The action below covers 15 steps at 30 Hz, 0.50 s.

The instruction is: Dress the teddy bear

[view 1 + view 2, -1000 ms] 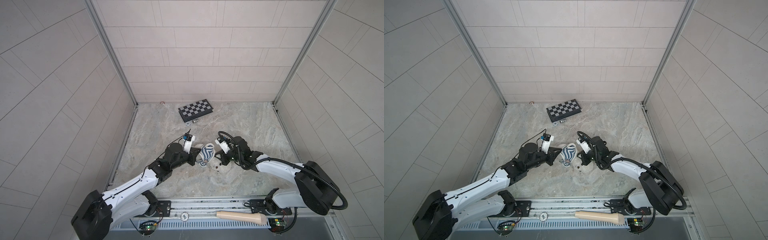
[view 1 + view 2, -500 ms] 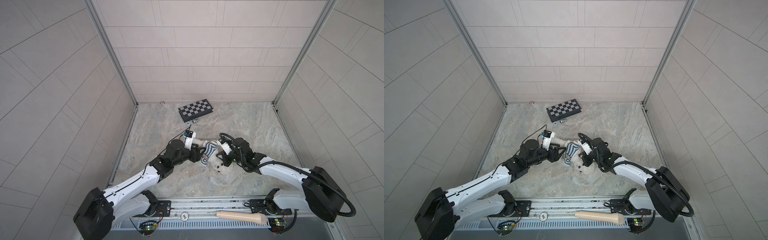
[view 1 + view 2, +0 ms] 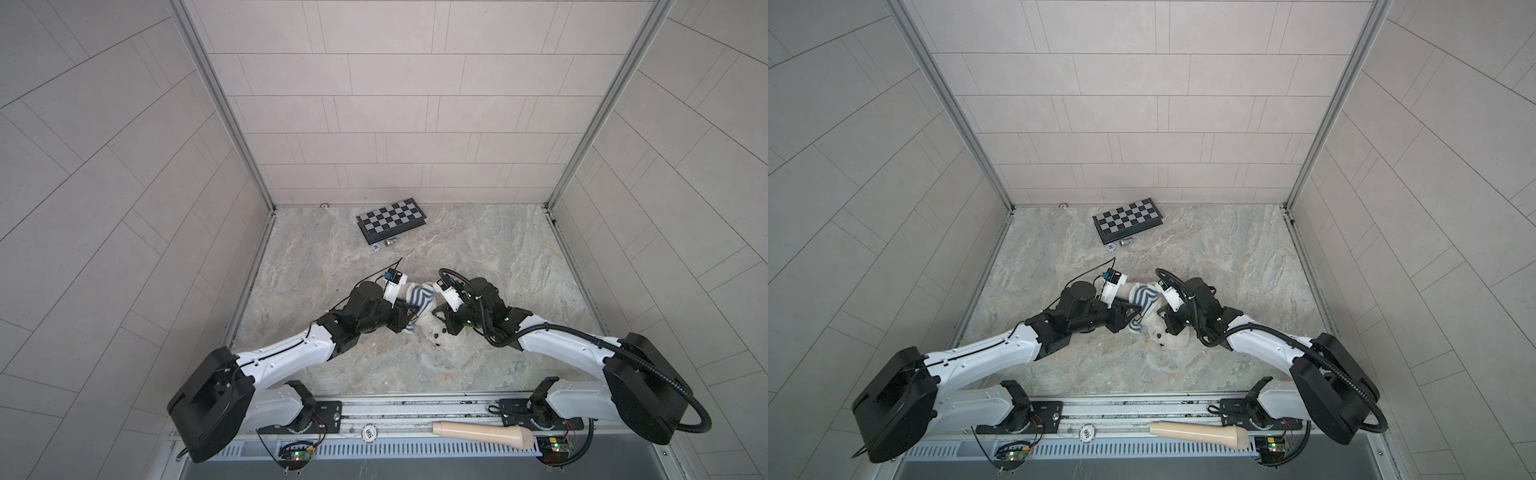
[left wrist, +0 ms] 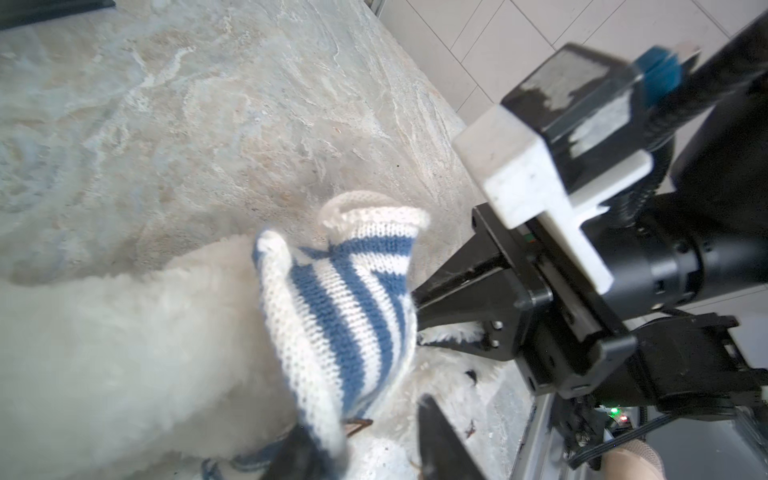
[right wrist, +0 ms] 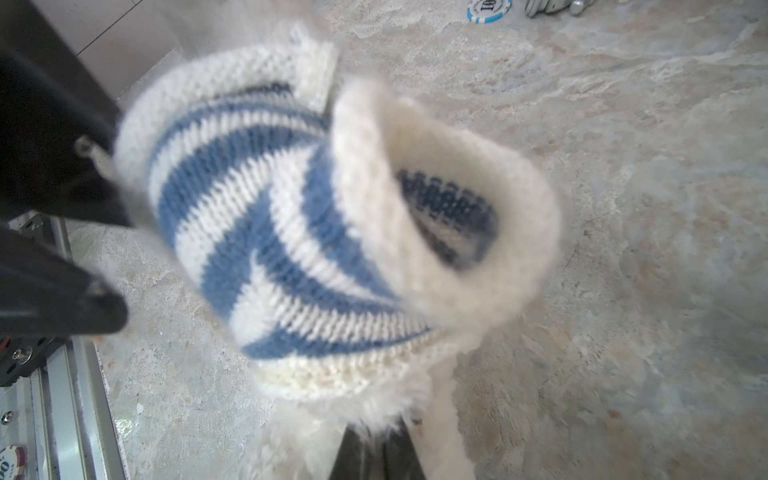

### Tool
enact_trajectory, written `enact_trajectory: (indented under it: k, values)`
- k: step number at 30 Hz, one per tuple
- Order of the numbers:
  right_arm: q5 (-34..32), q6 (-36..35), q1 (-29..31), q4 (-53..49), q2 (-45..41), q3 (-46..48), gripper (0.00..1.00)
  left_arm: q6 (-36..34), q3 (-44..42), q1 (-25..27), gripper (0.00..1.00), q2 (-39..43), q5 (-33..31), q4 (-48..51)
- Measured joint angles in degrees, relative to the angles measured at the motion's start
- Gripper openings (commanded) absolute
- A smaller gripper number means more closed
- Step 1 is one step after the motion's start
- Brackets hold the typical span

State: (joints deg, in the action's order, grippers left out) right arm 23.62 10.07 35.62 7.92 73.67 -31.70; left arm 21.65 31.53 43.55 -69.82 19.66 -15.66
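Left wrist view, striped sweater bunched over teddy bear, marble tabletop

The teddy bear lies on the table, near its middle. A shirt rests on the bear's rear part, toward the back wall. The left gripper sits just left of the bear, at the shirt. The right gripper touches the bear's right side. Well behind the bear lies a chessboard. Between the board and the bear, just beside the board, lie a chip and a small metal piece. Well before the bear, somewhat to its right, a handle lies along the rail.
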Motion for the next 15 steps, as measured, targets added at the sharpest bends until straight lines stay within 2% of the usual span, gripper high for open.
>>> enact_trajectory:
  k: [3,9,15]
  values:
    - [-0.7,0.5,-0.1,-0.1,0.2,-0.1,0.0,-0.4,0.0,0.1,0.0,-0.5,-0.3,-0.4]
    - [-2.7,3.0,-1.5,-0.5,0.2,-0.1,0.0,-1.1,-0.7,0.8,0.0,-1.4,-1.5,-0.7]
    - [-3.5,6.3,-2.5,-0.4,0.3,0.3,0.0,-3.8,-2.1,1.7,0.0,-6.0,-4.3,-0.9]
